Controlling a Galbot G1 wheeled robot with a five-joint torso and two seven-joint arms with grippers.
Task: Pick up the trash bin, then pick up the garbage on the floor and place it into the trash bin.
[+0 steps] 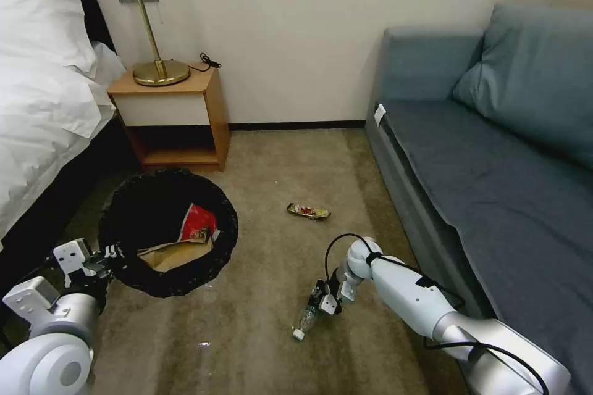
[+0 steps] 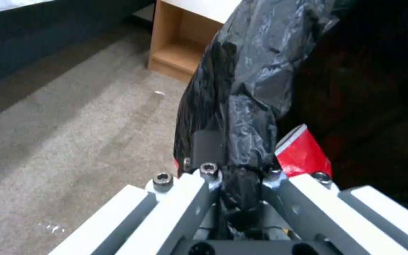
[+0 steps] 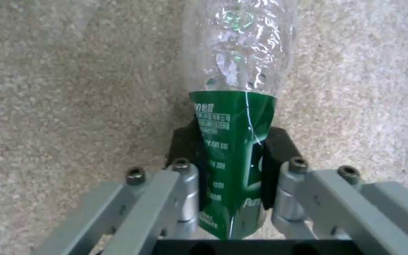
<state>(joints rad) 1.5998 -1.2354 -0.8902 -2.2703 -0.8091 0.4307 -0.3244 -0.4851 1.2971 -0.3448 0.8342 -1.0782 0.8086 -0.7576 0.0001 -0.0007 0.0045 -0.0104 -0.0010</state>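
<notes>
Right tool (image 3: 232, 166) around squashed bottle (image 3: 234, 106)

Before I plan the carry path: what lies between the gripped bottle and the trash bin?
Bare carpet, going by the head view. The bottle sits in the right gripper; the trash bin hangs from the left gripper.

**Open carpet mid-room, furniture on both flanks**

Bare carpet (image 1: 278, 160) runs open between the nightstand (image 1: 176, 117) and sofa (image 1: 494, 185). The bed (image 1: 43, 105) walls off the left side. A wrapper (image 1: 308, 212) lies alone mid-floor, reachable from above. The bin (image 1: 168, 231), held up at left, blocks the carpet beneath it; a bottle (image 1: 307, 318) sits in the right gripper.
</notes>
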